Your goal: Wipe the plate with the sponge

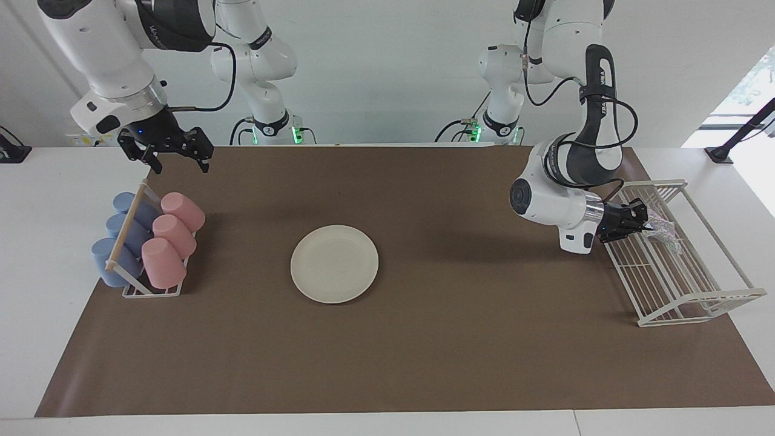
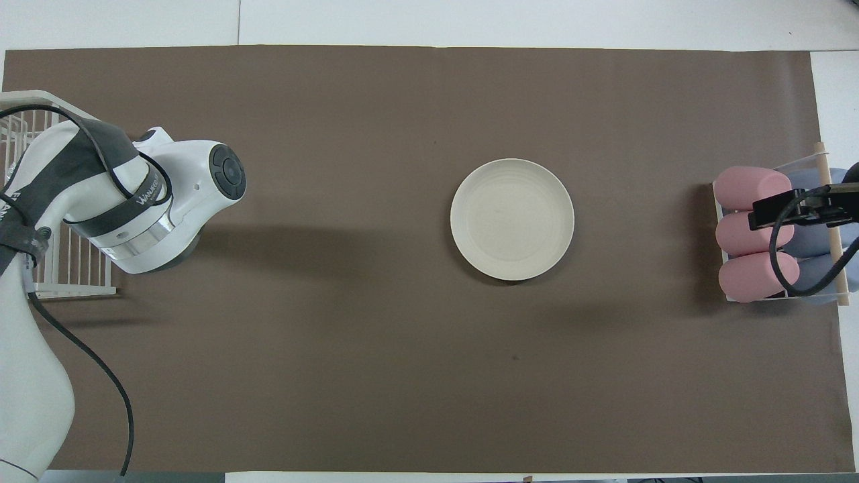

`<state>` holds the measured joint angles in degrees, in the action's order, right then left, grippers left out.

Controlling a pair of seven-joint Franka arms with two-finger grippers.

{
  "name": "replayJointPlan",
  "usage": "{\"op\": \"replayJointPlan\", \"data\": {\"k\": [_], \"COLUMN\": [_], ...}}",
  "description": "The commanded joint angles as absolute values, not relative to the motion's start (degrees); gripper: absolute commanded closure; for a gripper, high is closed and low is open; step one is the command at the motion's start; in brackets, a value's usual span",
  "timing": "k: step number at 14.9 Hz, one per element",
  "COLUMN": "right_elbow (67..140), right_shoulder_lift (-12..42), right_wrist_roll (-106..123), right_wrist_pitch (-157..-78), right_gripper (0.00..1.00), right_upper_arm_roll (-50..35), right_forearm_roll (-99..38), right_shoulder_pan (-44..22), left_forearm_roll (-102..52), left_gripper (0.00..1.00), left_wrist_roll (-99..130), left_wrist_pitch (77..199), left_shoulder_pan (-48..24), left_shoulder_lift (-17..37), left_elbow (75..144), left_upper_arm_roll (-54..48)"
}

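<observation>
Left gripper (image 1: 645, 225) holds the sponge (image 1: 664, 231) in the wire rack (image 1: 696, 297)

Right gripper (image 1: 175, 151) waits spread wide above the cups (image 1: 172, 233); plate (image 1: 334, 263) lies mid-mat, well apart from the rack. The left fingers are on the sponge, their state unclear; grip it squarely before lifting. Only the facing view shows the sponge; overhead, the arm hides it

1 camera looks from high across the table toward the robots; another looks steeply down from above them. Both share the brown mat (image 1: 424, 339) around the plate (image 1: 334, 263).
</observation>
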<state>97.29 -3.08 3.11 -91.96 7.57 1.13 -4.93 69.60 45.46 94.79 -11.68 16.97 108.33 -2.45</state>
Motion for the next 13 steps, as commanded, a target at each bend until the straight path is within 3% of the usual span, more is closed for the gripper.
{"op": "replayJointPlan", "data": {"k": [1, 2, 3, 4, 13], "right_elbow": [97.21, 97.21, 97.12, 97.12, 97.21], "right_shoulder_lift": [-3.60, -3.60, -3.60, -3.60, -3.60], "right_wrist_roll": [4.57, 4.48, 4.48, 4.57, 4.31], "right_wrist_pitch": [-90.70, -90.79, -90.79, -90.79, -90.79], "right_gripper": [0.00, 0.00, 0.00, 0.00, 0.00], "right_upper_arm_roll": [7.47, 7.56, 7.47, 7.47, 7.47], "right_forearm_roll": [0.26, 0.26, 0.26, 0.26, 0.26], "right_shoulder_pan": [-4.66, -4.66, -4.66, -4.66, -4.66], "left_forearm_roll": [70.31, 70.14, 69.96, 69.96, 65.51], "left_gripper": [1.00, 0.81, 0.09, 0.00, 0.00], "left_wrist_roll": [46.67, 46.67, 46.67, 46.67, 45.88], "left_wrist_pitch": [95.54, 95.71, 95.80, 95.89, 95.71], "left_shoulder_pan": [-12.48, -12.48, -12.48, -12.48, -12.48], "left_shoulder_lift": [15.38, 15.38, 15.47, 15.47, 15.47], "left_elbow": [110.13, 110.04, 109.87, 109.78, 106.90], "left_upper_arm_roll": [-1.93, -1.93, -1.93, -1.93, -2.02]}}
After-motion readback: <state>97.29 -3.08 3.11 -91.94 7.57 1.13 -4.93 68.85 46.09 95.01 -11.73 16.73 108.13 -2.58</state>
